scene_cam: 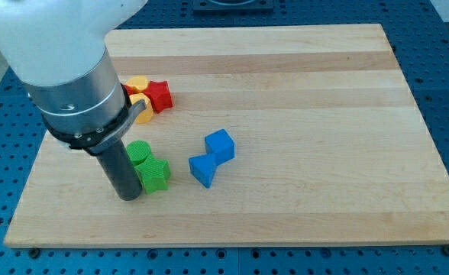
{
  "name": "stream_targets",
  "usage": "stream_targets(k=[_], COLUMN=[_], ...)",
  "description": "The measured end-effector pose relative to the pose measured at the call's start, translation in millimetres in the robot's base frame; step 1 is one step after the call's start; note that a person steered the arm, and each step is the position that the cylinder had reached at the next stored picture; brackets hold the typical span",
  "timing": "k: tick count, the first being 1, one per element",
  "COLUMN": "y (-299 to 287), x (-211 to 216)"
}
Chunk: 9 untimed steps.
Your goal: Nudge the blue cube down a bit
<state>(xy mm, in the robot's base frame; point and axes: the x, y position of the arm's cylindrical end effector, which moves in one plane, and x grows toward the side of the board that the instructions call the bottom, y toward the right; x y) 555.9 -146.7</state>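
Observation:
The blue cube (220, 146) sits near the board's middle, tilted. A second blue block (203, 169), triangular, touches its lower left corner. My tip (129, 195) rests on the board at the view's lower left, well to the left of the blue cube and a little below it. The tip stands right beside a green star-shaped block (154, 175), on its left. A green round block (139, 151) lies just above that one, partly behind the rod.
A red star-shaped block (159, 95) and two yellow blocks (137, 83) sit at the upper left, partly hidden by the arm's grey body (75, 84). The wooden board (324, 92) ends on a blue perforated surface on all sides.

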Motion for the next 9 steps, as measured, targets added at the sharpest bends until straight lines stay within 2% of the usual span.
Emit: stream_targets(k=[2, 3, 4, 5, 6, 7, 8, 9], y=[34.9, 31.3, -8.3, -59.3, -74.3, -91.0, -91.8, -72.5], x=[-3.4, 1.0, 28.2, 35.7, 10.3, -35.6, -87.7, -115.0])
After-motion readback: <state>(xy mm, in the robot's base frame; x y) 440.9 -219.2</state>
